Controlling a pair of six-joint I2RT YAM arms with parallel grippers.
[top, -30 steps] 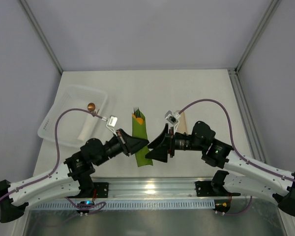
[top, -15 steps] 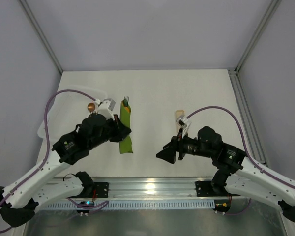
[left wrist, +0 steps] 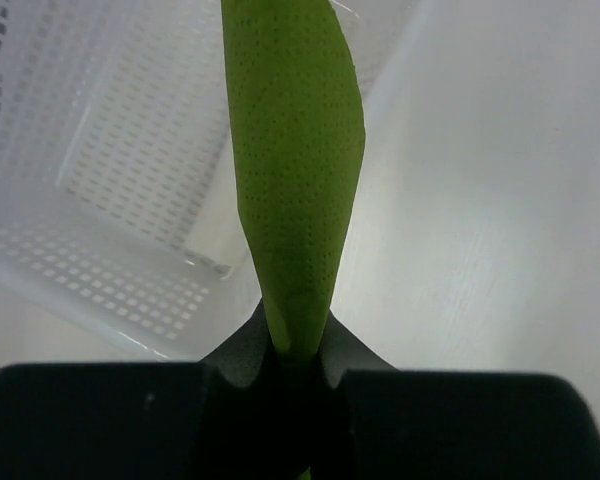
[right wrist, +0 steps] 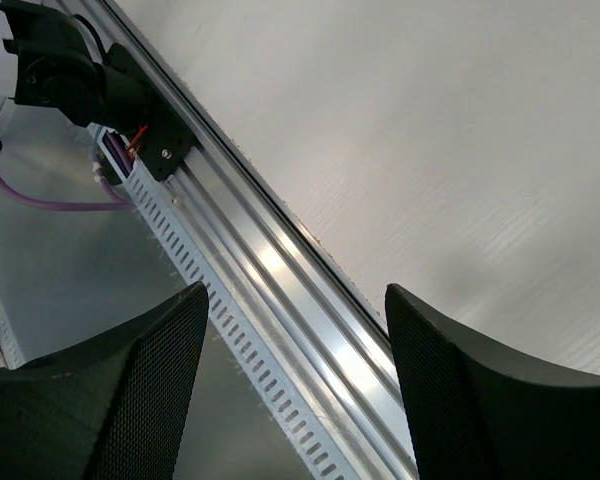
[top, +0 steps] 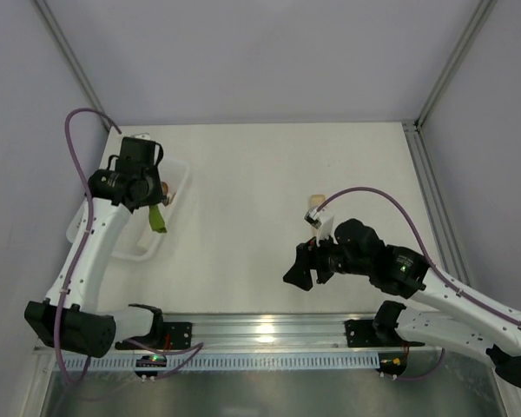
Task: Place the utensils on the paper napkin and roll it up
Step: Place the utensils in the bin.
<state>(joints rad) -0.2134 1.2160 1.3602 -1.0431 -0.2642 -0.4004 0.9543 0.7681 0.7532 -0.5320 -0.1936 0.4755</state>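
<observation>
Napkin (rolled) hangs pinched in left pincer over tray.

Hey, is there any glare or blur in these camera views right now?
Top external: bright glare on the metal rail. Right wrist: the same rail glints, the fingers are dark. Left wrist: the napkin looks crisp, the left gripper nearly black.

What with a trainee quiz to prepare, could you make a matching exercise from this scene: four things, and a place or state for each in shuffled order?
1 left pincer
2 right pincer
3 green napkin
4 clear tray

a open, holding nothing
b at the left side of the table
c shut on the napkin
d hanging over the tray's edge

Pairs: 1-c, 2-a, 3-d, 4-b
</observation>
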